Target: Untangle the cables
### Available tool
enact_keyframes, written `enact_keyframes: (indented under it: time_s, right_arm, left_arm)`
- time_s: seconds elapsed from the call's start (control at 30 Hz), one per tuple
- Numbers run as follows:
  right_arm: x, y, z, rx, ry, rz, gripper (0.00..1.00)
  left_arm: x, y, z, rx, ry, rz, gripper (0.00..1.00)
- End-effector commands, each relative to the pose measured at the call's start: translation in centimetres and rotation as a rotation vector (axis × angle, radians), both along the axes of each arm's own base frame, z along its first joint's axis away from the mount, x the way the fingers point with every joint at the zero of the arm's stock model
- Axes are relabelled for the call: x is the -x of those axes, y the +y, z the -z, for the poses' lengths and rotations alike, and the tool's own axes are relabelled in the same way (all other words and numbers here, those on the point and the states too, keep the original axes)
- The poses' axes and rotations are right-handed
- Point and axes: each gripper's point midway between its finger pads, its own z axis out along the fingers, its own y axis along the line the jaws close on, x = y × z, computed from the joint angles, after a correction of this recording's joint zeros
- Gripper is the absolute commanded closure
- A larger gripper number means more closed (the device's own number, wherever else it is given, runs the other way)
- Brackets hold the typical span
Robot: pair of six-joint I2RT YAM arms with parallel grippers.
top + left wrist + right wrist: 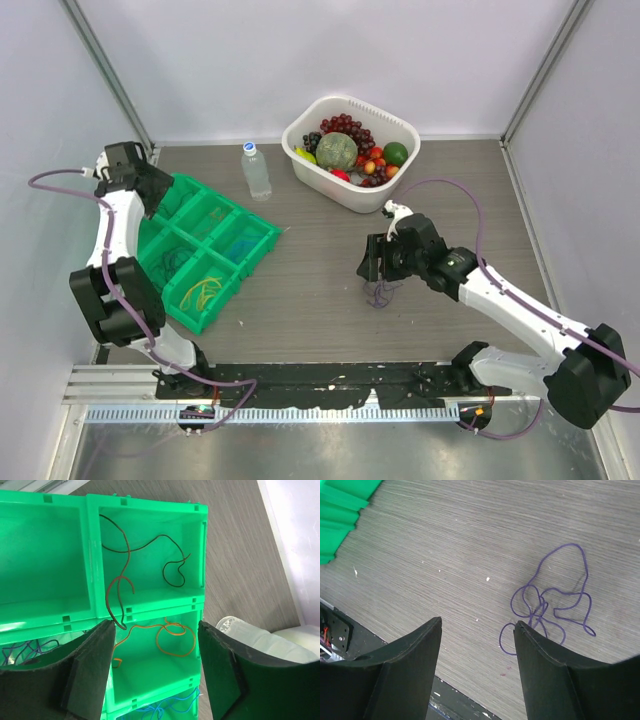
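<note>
A purple cable (551, 605) lies in a tangled loop on the wooden table, also seen from above (382, 296). My right gripper (477, 624) is open and empty well above the table, with the cable beside its right finger (545, 670); from above it (375, 270) hovers over the cable. My left gripper (155, 630) is open and empty above the green divided tray (90, 555). In the tray's compartments lie a dark brown cable (122, 580), a yellow-orange cable (172, 640) and a blue cable (165, 709). From above, the left gripper (158, 195) is over the tray's far corner.
A white basin (335, 192) full of fruit stands at the back middle. A clear water bottle (256, 170) stands next to the tray (262, 240); its side shows in the left wrist view (255, 642). A black rail (330, 378) runs along the near edge. Frame posts and walls enclose the table.
</note>
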Motion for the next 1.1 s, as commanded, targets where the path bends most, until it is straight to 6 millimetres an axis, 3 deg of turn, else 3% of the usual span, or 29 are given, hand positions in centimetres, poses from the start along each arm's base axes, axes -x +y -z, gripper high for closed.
enact_keyframes:
  time_s: [0.0, 0.07, 0.23, 0.37, 0.47, 0.6, 0.67, 0.77, 0.87, 1.0, 1.07]
  right_arm:
    - [-0.2, -0.5, -1.3, 0.009, 0.023, 0.041, 0.35]
    - [0.0, -0.4, -1.8, -0.006, 0.029, 0.047, 0.36]
    - [0.9, -1.0, -2.4, -0.031, 0.037, 0.079, 0.36]
    - [1.3, -1.5, -2.2, -0.02, 0.045, 0.084, 0.36]
    - [1.2, -1.5, -2.5, -0.006, 0.051, 0.084, 0.36]
    - [0.7, -1.7, -2.7, 0.024, 0.05, 0.086, 0.36]
    - [0.4, -1.7, -2.3, 0.047, 0.068, 0.086, 0.36]
    - [-0.1, -1.8, -1.9, 0.072, 0.079, 0.091, 0.36]
    - [-0.9, -2.1, -0.7, 0.103, 0.106, 0.119, 0.36]
    - [-1.9, -3.1, 1.0, 0.135, 0.141, 0.187, 0.36]
    - [-2.5, -4.6, 2.0, 0.175, 0.158, 0.267, 0.36]
  left_arm:
    - [-0.7, -0.2, -1.6, -0.025, -0.061, 0.041, 0.32]
    - [-1.4, -0.3, -0.6, -0.011, -0.044, 0.059, 0.39]
    - [-3.1, 0.7, 0.5, -0.056, -0.068, 0.064, 0.8]
    - [-4.6, 1.9, 1.7, -0.093, -0.044, 0.059, 1.0]
    - [-5.6, 2.0, 5.4, -0.055, 0.043, 0.068, 1.0]
    - [-6.2, 2.0, 7.3, -0.024, 0.109, 0.08, 1.0]
    - [-6.2, 1.9, 6.7, -0.02, 0.122, 0.083, 0.95]
    - [-5.4, 1.7, 4.9, -0.018, 0.142, 0.085, 0.7]
    - [-4.5, 1.4, 2.4, -0.032, 0.096, 0.087, 0.52]
    - [-3.0, 0.2, -1.2, -0.033, 0.021, 0.105, 0.38]
    - [-2.1, -0.9, -2.6, -0.034, -0.012, 0.128, 0.34]
